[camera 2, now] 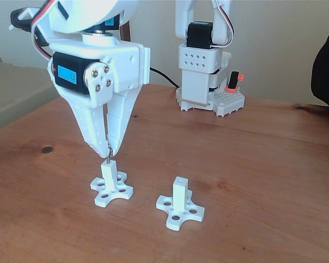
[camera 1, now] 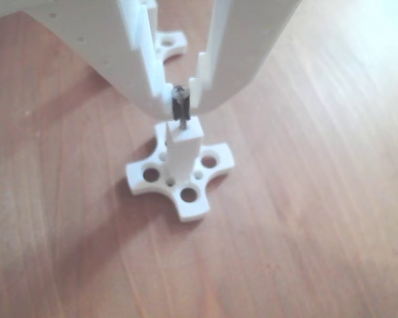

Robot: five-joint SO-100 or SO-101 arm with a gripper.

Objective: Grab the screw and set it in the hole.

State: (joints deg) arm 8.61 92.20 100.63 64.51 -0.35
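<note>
Screw being lowered into the post, nearly seated but not released.

The gripper (camera 1: 181, 99) is hanging straight down over the left of two white posts (camera 2: 108, 170) in the fixed view, its jaws nearly closed and pinching the screw (camera 1: 180, 108) by its dark head; the silvery shank is pointing down and its tip is meeting the top face of the post, where the hole (camera 1: 183, 130) is sitting, though how deep it is going I cannot tell; the pick-up therefore looks done and the insertion looks begun; what seems left is pushing the shank fully in, opening the jaws and lifting clear; the second post (camera 2: 180, 193) is standing well apart to the right on the wooden table (camera 2: 263, 164), its hole empty.
</note>
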